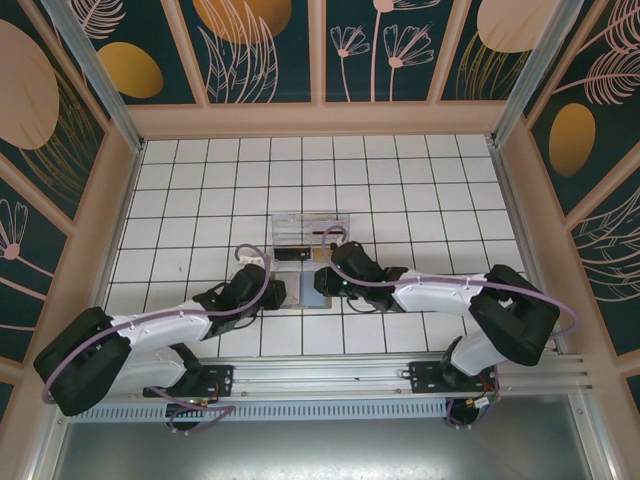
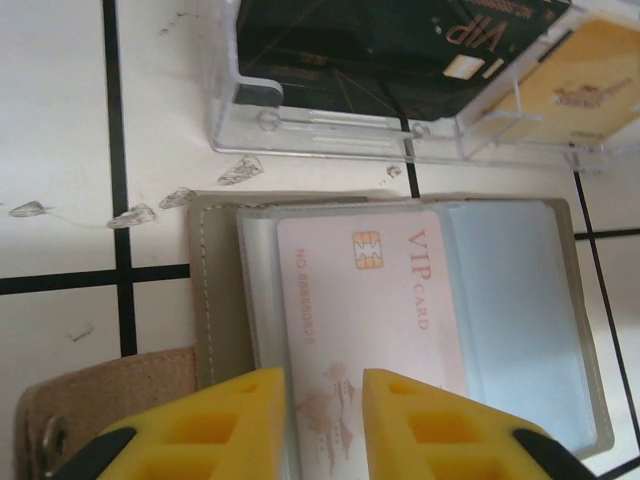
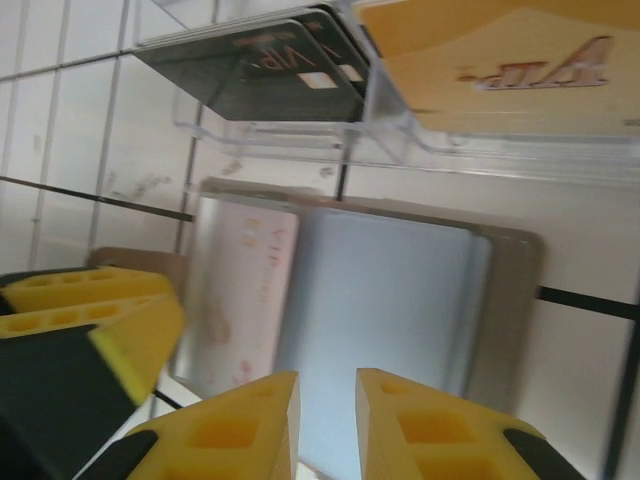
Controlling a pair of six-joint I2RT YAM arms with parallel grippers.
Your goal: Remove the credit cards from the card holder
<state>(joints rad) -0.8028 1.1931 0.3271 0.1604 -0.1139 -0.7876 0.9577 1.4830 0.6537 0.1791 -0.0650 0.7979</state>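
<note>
The card holder (image 2: 215, 290) lies open on the white tiles just in front of the clear tray, its tan strap (image 2: 110, 400) at the left. A pale pink VIP credit card (image 2: 370, 300) sits partly in its left clear sleeve. My left gripper (image 2: 325, 385) hangs over the card's near end, jaws a narrow gap apart with the card's face showing between them. My right gripper (image 3: 328, 390) stands slightly open over the bluish right sleeve of the holder (image 3: 400, 300), nothing between its fingers. From above, both grippers (image 1: 272, 290) (image 1: 322, 283) meet at the holder (image 1: 300, 292).
A clear plastic tray (image 2: 330, 135) just beyond the holder holds a black VIP card (image 2: 340, 40) and a gold card (image 2: 590, 85). Patterned walls enclose the tiled table (image 1: 200, 180) on three sides. The two grippers are close together.
</note>
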